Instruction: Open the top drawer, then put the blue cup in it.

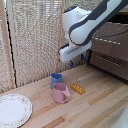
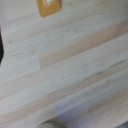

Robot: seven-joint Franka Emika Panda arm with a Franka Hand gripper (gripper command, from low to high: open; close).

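Observation:
The blue cup (image 1: 56, 80) stands upright on the wooden table, just behind the larger pink cup (image 1: 61, 93). The dark brown dresser sits at the exterior view's right; its top drawer (image 1: 111, 36) looks shut, with a thin silver bar handle (image 1: 113, 41). My gripper (image 1: 73, 63) hangs in the air above the table, higher than the blue cup and toward the dresser, touching nothing. Its dark fingers are too small and blurred to read. The wrist view shows table planks and the yellow-orange block, and no fingers, cup or drawer.
A yellow-orange block (image 1: 77, 89) (image 2: 49, 7) lies beside the pink cup. A white plate (image 1: 12, 110) rests at the table's front on the exterior view's left. A slatted screen (image 1: 30, 40) stands behind the table. A second drawer (image 1: 107, 61) sits below the top one.

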